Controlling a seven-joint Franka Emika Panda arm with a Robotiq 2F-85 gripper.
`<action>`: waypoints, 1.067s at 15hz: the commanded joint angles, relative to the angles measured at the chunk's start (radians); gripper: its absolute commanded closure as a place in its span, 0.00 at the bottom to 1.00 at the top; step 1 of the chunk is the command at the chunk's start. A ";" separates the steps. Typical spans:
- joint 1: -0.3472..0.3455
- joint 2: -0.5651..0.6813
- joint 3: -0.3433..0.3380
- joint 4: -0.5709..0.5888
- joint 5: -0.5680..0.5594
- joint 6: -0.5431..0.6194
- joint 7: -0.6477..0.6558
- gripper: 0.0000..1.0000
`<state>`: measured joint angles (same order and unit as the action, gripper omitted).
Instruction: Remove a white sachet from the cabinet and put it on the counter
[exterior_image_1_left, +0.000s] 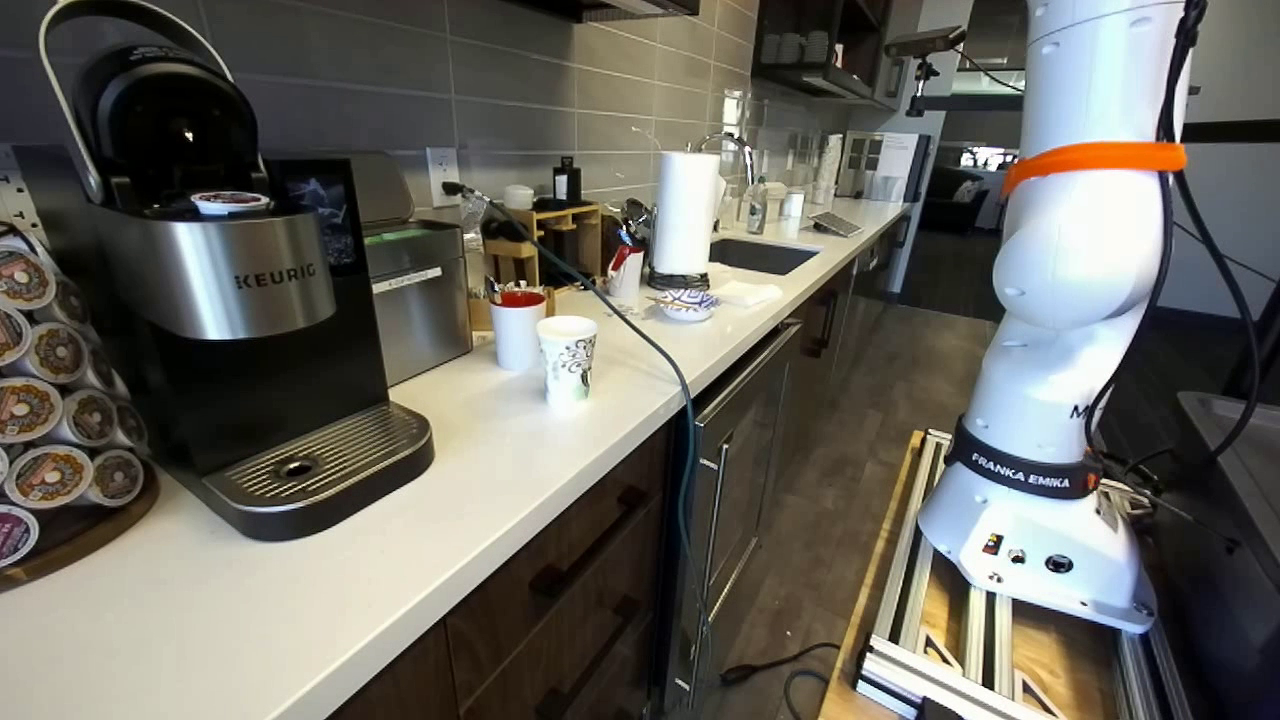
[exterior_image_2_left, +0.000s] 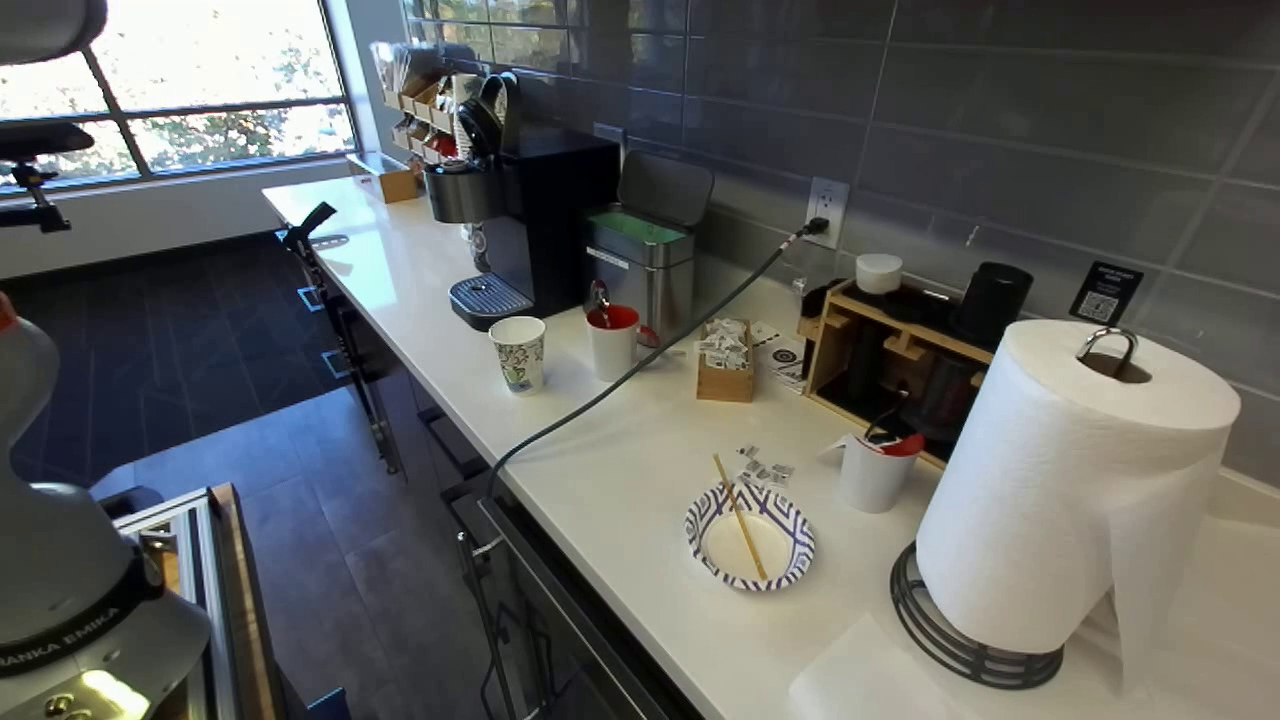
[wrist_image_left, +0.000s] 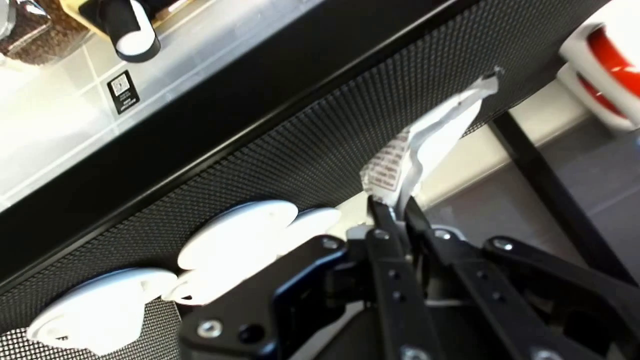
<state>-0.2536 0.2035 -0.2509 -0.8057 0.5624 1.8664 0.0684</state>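
In an exterior view, a dark, high wall cabinet (exterior_image_1_left: 570, 8) hangs above the white counter (exterior_image_1_left: 515, 460); a dark cable (exterior_image_1_left: 686, 440) drops over the counter's front edge, past a patterned white paper cup (exterior_image_1_left: 566, 362). In an exterior view, I see a blue-and-white paper bowl (exterior_image_2_left: 722, 548) near that edge, a tall white paper-towel roll (exterior_image_2_left: 1065, 490) farther in. In the wrist view, white handled cups (wrist_image_left: 245, 235) sit by black mesh (wrist_image_left: 310, 145); the black metal gripper (wrist_image_left: 394, 207) has its fingers (wrist_image_left: 390, 272) pinched together on a crumpled white sachet (wrist_image_left: 431, 136), jutting past their tips.
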 joint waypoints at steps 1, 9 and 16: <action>-0.047 -0.139 -0.006 -0.131 0.064 -0.162 -0.083 0.98; -0.013 -0.311 0.033 -0.458 -0.198 -0.298 -0.080 0.98; -0.022 -0.417 0.060 -0.812 -0.248 -0.274 -0.157 0.98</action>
<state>-0.2737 -0.1160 -0.1896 -1.4203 0.3094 1.5641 -0.0262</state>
